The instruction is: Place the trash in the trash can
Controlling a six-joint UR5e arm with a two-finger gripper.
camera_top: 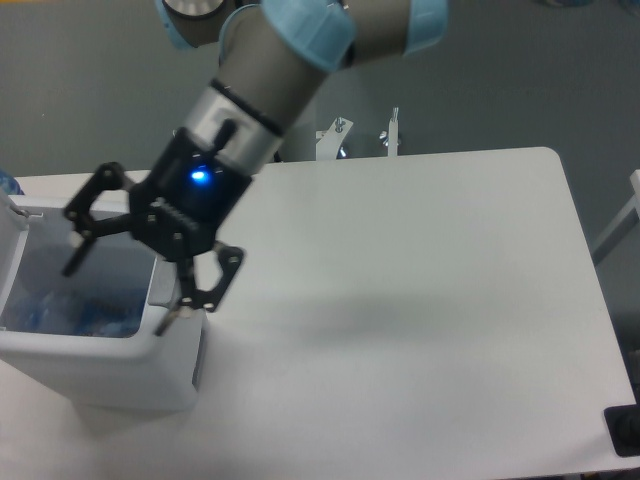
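Jaws spread wide over trash can (100, 365)

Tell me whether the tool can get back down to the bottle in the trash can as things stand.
Probably yes. The tool hangs open just above the trash can, whose top is uncovered, and the bottle lies inside with nothing over it. The walls leave little room for the spread fingers, though.

The grey tubular robot arm (275, 75) carries pale blue joint caps. Its black two-finger gripper (125, 290) has open-link fingers (208, 290), a silver wrist ring and a glowing blue light at 12 o'clock.
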